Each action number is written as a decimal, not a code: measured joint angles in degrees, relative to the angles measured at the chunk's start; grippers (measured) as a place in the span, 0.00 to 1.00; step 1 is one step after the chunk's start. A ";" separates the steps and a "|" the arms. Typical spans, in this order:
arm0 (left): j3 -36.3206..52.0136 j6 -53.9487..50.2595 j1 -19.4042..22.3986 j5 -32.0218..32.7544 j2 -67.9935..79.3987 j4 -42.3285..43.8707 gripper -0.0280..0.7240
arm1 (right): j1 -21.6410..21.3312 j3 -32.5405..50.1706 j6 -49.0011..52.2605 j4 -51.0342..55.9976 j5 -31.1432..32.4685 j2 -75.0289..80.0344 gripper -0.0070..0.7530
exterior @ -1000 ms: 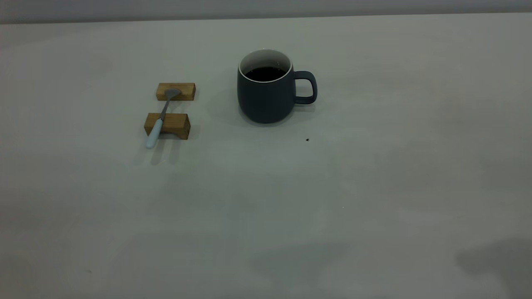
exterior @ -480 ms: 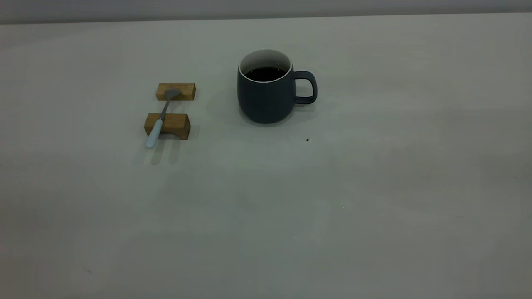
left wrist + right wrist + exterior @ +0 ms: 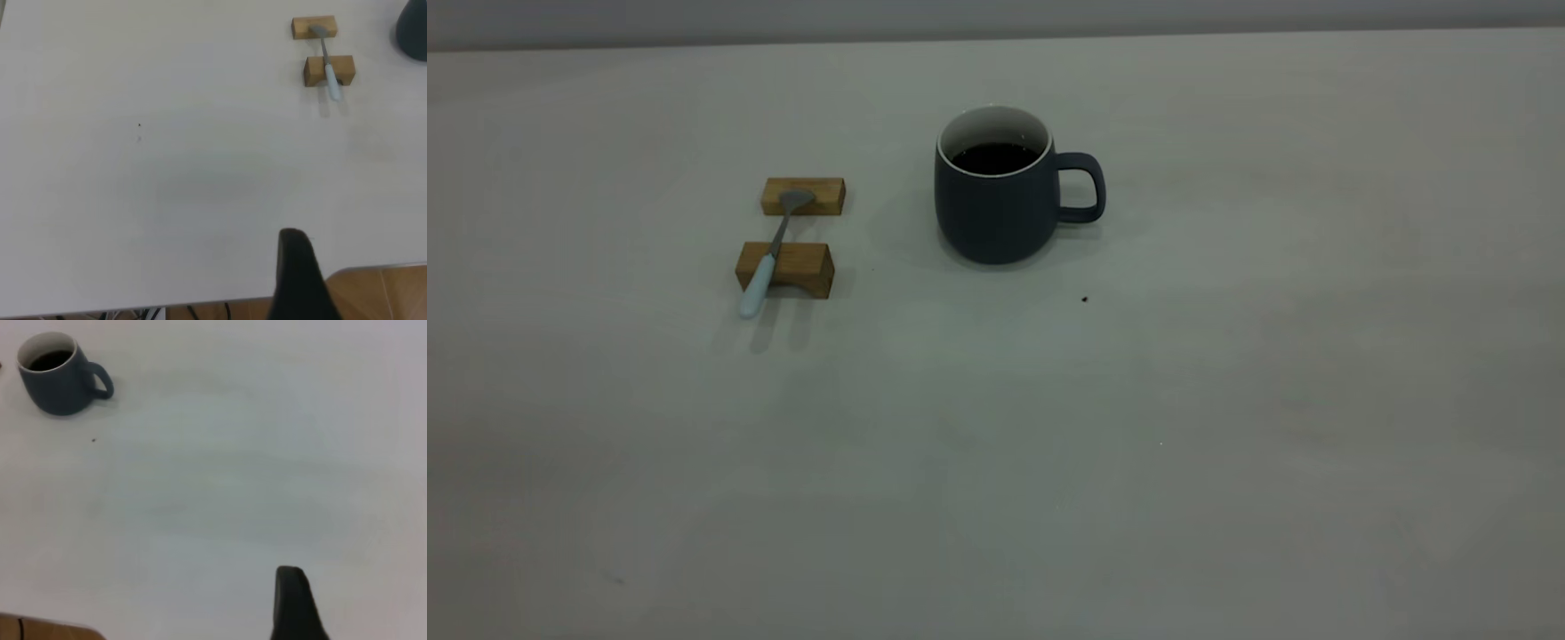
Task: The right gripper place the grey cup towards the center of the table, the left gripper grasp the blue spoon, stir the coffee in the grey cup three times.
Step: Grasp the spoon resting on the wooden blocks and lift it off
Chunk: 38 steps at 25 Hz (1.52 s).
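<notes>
The grey cup [image 3: 996, 209] stands upright on the table [image 3: 1138, 444], back of centre, handle to the right, with dark coffee [image 3: 994, 158] inside. To its left, the blue spoon [image 3: 767, 262] lies across two wooden blocks, bowl on the far one and handle overhanging the near one. Neither gripper appears in the exterior view. The left gripper [image 3: 297, 267] shows only as one black tip over the table's near edge, far from the spoon [image 3: 328, 70]. The right gripper [image 3: 290, 600] is likewise one black tip, far from the cup [image 3: 57, 387].
Two tan wooden blocks [image 3: 803, 196] [image 3: 785, 268] carry the spoon. A tiny dark speck [image 3: 1084, 300] lies in front of the cup. Wooden floor [image 3: 380, 293] shows past the table's edge in the left wrist view.
Faint shadows at the table's front middle and front right have gone. The cup, the spoon and the blocks have not moved.
</notes>
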 joint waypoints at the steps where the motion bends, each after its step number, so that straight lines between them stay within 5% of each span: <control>1: 0.00 0.00 0.00 0.00 0.00 0.00 0.75 | -1.42 0.00 0.00 0.00 0.00 0.00 0.68; 5: 0.00 0.00 0.00 0.00 0.00 0.00 0.75 | -7.09 0.00 0.00 0.00 0.00 0.00 0.68; 13: -1.88 -1.92 0.00 -0.59 3.52 1.69 0.75 | -7.45 0.00 0.00 -0.15 0.01 0.00 0.68; 21: -4.70 -4.45 0.00 -7.60 32.40 2.53 0.80 | -7.45 0.00 0.00 -0.17 0.01 0.00 0.68; 31: -10.30 0.19 0.00 -24.36 76.19 -4.59 0.82 | -7.45 0.00 0.00 -0.17 0.01 0.00 0.68; 38: -23.98 0.26 -5.90 -29.99 99.96 -4.97 0.82 | -7.45 0.00 0.00 -0.17 0.01 0.00 0.68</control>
